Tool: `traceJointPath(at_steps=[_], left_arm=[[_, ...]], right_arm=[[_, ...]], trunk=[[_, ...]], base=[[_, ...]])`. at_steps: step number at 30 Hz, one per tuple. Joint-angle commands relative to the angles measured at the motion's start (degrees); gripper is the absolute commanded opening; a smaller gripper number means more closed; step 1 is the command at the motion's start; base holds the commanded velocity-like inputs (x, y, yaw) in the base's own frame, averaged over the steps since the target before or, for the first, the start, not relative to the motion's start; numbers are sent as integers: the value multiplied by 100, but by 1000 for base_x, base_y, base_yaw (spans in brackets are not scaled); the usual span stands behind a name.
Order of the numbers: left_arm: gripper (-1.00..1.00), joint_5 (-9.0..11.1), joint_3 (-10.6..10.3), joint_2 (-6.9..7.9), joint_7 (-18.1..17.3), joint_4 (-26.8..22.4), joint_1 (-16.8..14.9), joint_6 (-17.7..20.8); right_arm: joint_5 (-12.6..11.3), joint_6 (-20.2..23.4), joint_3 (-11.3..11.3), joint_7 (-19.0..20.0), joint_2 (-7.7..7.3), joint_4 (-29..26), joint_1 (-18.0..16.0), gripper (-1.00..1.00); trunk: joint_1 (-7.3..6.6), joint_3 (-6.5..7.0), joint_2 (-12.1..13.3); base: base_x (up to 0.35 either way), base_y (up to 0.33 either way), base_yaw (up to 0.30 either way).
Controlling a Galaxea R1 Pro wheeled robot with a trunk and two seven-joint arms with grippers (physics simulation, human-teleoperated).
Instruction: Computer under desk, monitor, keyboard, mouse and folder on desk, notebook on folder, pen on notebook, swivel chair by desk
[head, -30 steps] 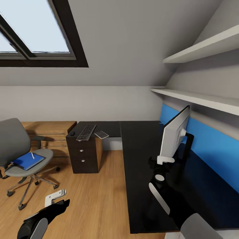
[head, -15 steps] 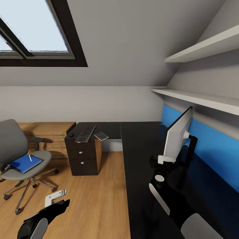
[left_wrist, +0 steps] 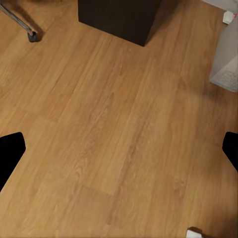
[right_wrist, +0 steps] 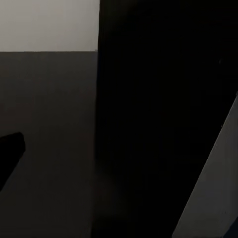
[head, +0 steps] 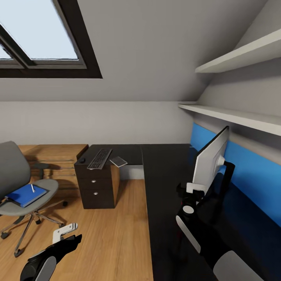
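The left jaws (head: 64, 231) hung low over the wood floor (left_wrist: 114, 129), spread apart and holding nothing; in the left wrist view their two dark tips sat at opposite edges with bare boards between. The right jaws (head: 194, 188) were raised at the back of the monitor (head: 210, 160), the white screen panel directly against them; whether they gripped it or merely rested there could not be told, since the right wrist view was almost wholly dark.

The monitor stood on the desk (head: 164, 183), tilted, its long axis running away from the right jaws along the blue wall panel (head: 249, 171). Well ahead of both jaws, on the far wing above the drawer unit (head: 95, 185), lay the keyboard (head: 99, 158), lengthwise away from the robot, with the mouse (head: 82, 160) just beside it and the notebook (head: 118, 161) on its other side.

The folder (head: 25, 194) lay on the seat of the swivel chair (head: 23, 195), ahead and outward of the left jaws, the pen (head: 32, 188) on top. The left arm was plainly the nearer one for it, while the right arm appeared occupied with settling the monitor.
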Motion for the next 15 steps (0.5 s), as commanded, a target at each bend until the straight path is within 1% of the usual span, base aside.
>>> traceJointPath(at_steps=[1, 9, 12, 15], left_arm=[[100, 61, -3, 2, 50, -8, -4, 16], [100, 60, -4, 1, 52, -8, -4, 16], [100, 60, -7, 1, 51, -8, -4, 16], [100, 60, -9, 1, 53, -8, -4, 16]], right_arm=[[-21, 48, 27, -41, -8, -11, -8, 100], [-22, 48, 23, -43, -9, -9, -8, 100], [-22, 48, 22, -48, -9, -10, -8, 100], [-22, 52, 24, -73, -9, -9, -8, 100]], trunk=[[1, -8, -5], [1, -8, -5], [1, -8, -5], [1, -8, -5]], base=[[19, 0, 0], [-4, -8, 0], [-100, -98, 0], [-175, -167, 0]])
